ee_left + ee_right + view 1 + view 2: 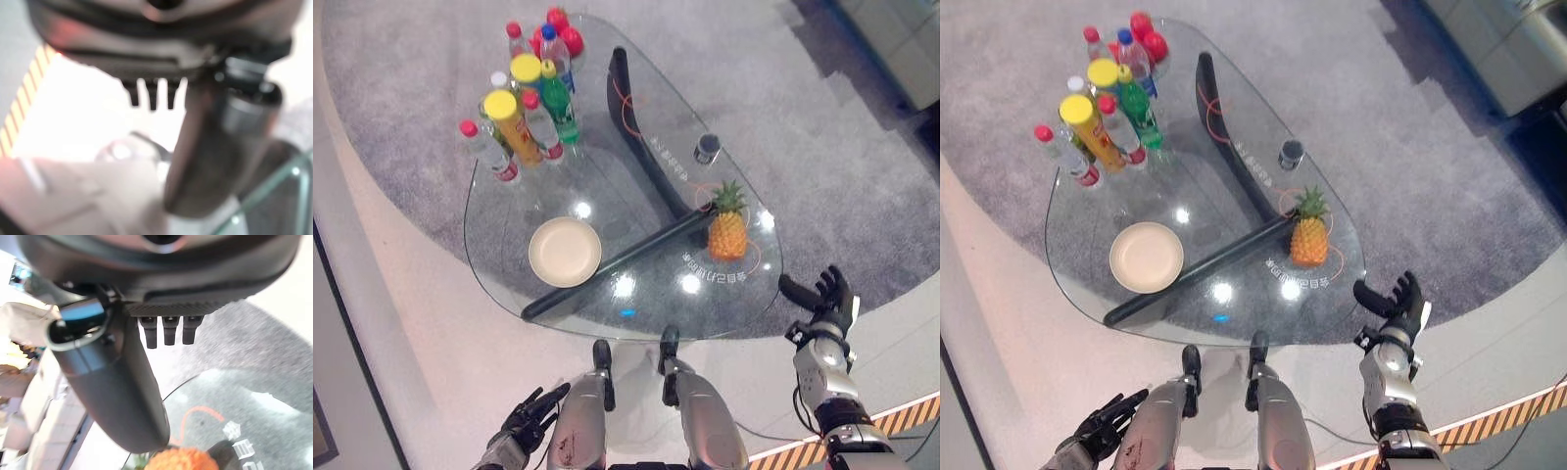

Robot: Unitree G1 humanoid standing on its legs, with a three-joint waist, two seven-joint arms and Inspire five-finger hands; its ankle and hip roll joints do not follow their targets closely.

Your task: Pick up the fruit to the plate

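Note:
A pineapple (727, 229) with a green crown stands upright near the right end of the glass table (509, 211). A cream plate (565, 251) lies empty on the glass toward the near left. My right hand (823, 294) hovers open just off the table's right edge, a short way from the pineapple, fingers straight. In the right wrist view the pineapple's orange top (181, 460) shows just past the thumb (112, 387). My left hand (527, 415) hangs low at the near left, below the table edge, fingers relaxed and holding nothing.
Several bottles and cans (524, 108) cluster at the table's far left, with red fruit (560, 31) behind them. A small dark cup (707, 148) stands at the far right. A black support beam (636, 250) runs under the glass. Grey carpet (822, 147) surrounds the table.

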